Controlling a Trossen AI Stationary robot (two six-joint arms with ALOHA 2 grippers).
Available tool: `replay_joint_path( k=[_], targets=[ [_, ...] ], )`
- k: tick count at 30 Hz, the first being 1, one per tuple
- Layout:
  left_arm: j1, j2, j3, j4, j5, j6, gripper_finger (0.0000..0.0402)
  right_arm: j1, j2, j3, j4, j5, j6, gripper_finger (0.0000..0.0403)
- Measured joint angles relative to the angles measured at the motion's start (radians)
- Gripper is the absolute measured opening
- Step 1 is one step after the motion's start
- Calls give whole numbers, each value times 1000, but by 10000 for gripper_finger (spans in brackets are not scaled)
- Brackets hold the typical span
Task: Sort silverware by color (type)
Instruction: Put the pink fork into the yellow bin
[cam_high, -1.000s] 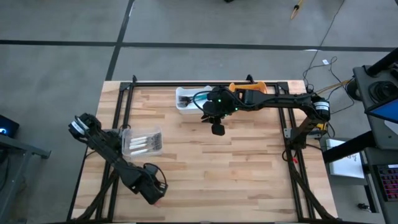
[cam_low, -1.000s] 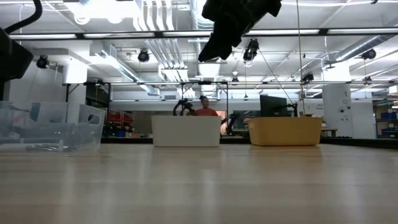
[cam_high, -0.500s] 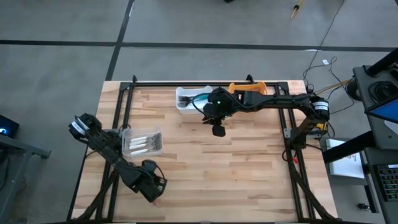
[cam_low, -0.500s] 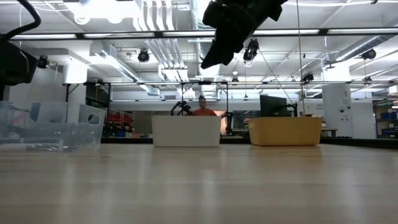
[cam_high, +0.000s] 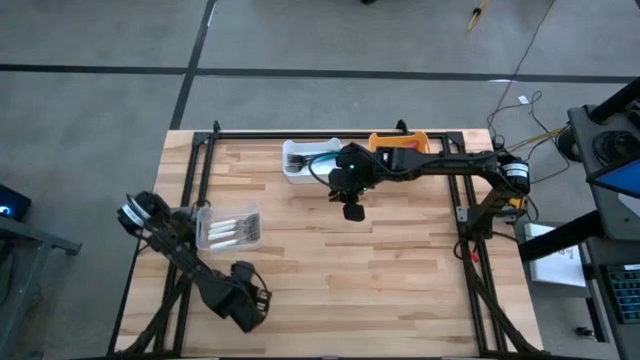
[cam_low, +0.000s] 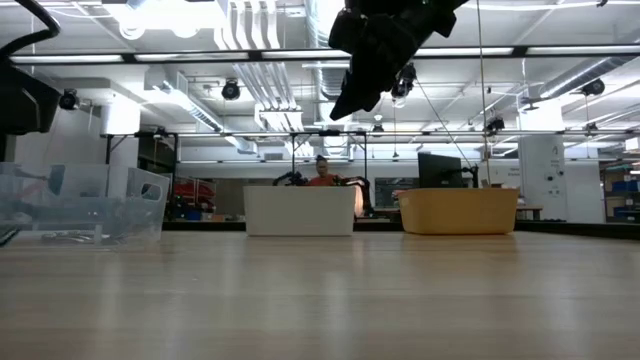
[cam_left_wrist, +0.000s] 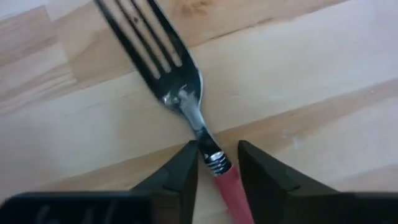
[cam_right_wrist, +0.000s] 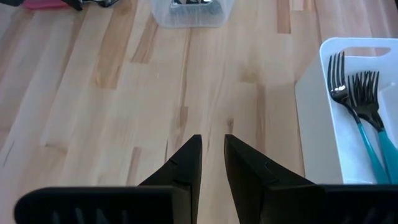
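A fork (cam_left_wrist: 180, 93) with a metal head and a red-pink handle (cam_left_wrist: 231, 186) lies flat on the wood near the table's near left corner. My left gripper (cam_left_wrist: 217, 152) (cam_high: 248, 305) points down over it. It is open, with one finger on either side of the handle just behind the metal collar, and a small gap shows on both sides. My right gripper (cam_high: 352, 210) (cam_right_wrist: 212, 146) hangs high over the table's middle far part, narrowly open, with nothing between its fingers. Teal-handled forks (cam_right_wrist: 367, 134) lie in the white bin (cam_high: 300, 158).
A clear bin (cam_high: 228, 228) holding white-handled pieces stands at the left. An orange bin (cam_high: 400, 143) stands beside the white bin at the far edge. Bare wood spreads across the middle and right. A person shows far behind the table in the low view.
My left arm has bent lower over the near left corner, and its gripper has tipped a little toward pointing straight down. Nothing on the table has moved.
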Motion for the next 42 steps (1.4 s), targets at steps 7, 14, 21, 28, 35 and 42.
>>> replay_joint_path(
  k=[7,14,21,28,35,42],
  targets=[
    [-11,1,13,15,17,49,16,1,0,-4,0,0,-25,59],
    [-12,1,35,34,14,127,15,1,-1,-4,-39,0,-50,59],
    [-5,-7,90,18,-93,261,13,1,-2,-4,-117,0,-63,59],
    [19,-10,91,-13,-172,413,12,1,-2,-8,-146,-10,-71,59],
    [110,-26,110,-142,-413,842,12,3,-2,-109,-5,-224,3,59],
    [177,-33,120,-295,-650,1189,12,9,-2,-256,280,-254,221,59]
  ],
)
